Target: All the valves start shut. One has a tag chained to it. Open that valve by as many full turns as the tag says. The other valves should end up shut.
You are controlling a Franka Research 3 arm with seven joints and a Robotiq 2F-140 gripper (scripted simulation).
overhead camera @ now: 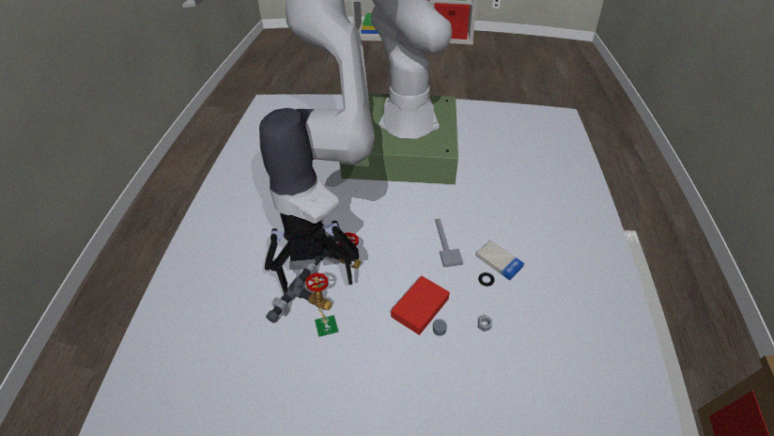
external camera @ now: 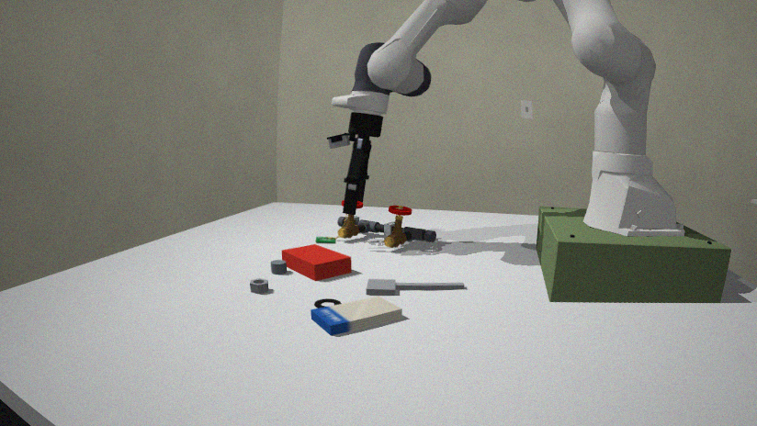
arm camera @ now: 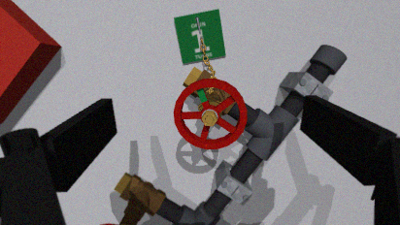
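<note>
Two brass valves with red handwheels sit on a grey pipe (arm camera: 262, 142). The nearer valve's handwheel (overhead camera: 317, 284) (arm camera: 210, 114) has a green tag (overhead camera: 326, 325) (external camera: 325, 240) (arm camera: 199, 37) chained to it, and the tag reads 1. The other valve (overhead camera: 352, 235) (external camera: 400, 210) (arm camera: 141, 194) stands further along the pipe, towards the robot base. My gripper (overhead camera: 316, 282) (external camera: 350, 203) (arm camera: 209, 114) is wide open, pointing down. Its two fingers straddle the tagged handwheel at about wheel height, well apart from its rim on both sides.
A red block (overhead camera: 419, 303) (external camera: 316, 261) (arm camera: 19, 53) lies right of the valves. Beyond it lie a grey scraper (overhead camera: 446, 246) (external camera: 402, 286), a white and blue box (overhead camera: 499, 259) (external camera: 355, 314), a black ring (overhead camera: 486, 274), a nut (overhead camera: 485, 322) and a grey cylinder (overhead camera: 439, 327). The green base (overhead camera: 417, 157) stands behind.
</note>
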